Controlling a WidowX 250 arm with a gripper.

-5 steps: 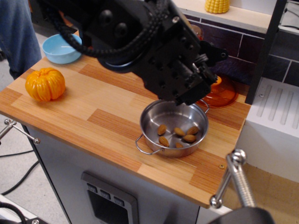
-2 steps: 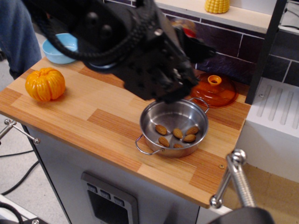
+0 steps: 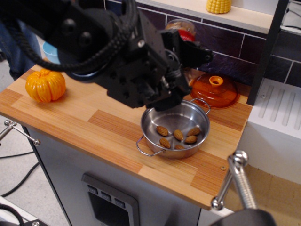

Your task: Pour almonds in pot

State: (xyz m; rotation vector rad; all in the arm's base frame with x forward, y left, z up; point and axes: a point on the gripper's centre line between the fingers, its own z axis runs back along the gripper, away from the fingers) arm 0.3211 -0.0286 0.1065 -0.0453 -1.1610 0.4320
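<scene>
A: Bench (image 3: pixel 108 120): light striped wood top on a grey cabinet (image 3: pixel 70 174) with a dark panel.

B: Backdrop: dark purple tiled wall (image 3: pixel 244 52) under a pale ledge (image 3: pixel 235 14). White ribbed unit (image 3: pixel 277 108) right of the bench; beige floor (image 3: pixel 277 202) below.

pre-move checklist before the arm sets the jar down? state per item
1. Almonds in the pot: ok, several lie on its floor.
2. Spilled nuts on the wooden counter: ok, none visible.
3. Pot upright, away from the counter edge: ok.
4. Jar grip: cannot tell, the arm hides the jaws; only the jar's top and red label show behind it.
5. Jar empty: cannot tell, its contents are hidden.
6. Set-down clearance: cannot tell, the orange lid sits close behind the pot, the pumpkin is far left, and the arm hides the counter between.
</scene>
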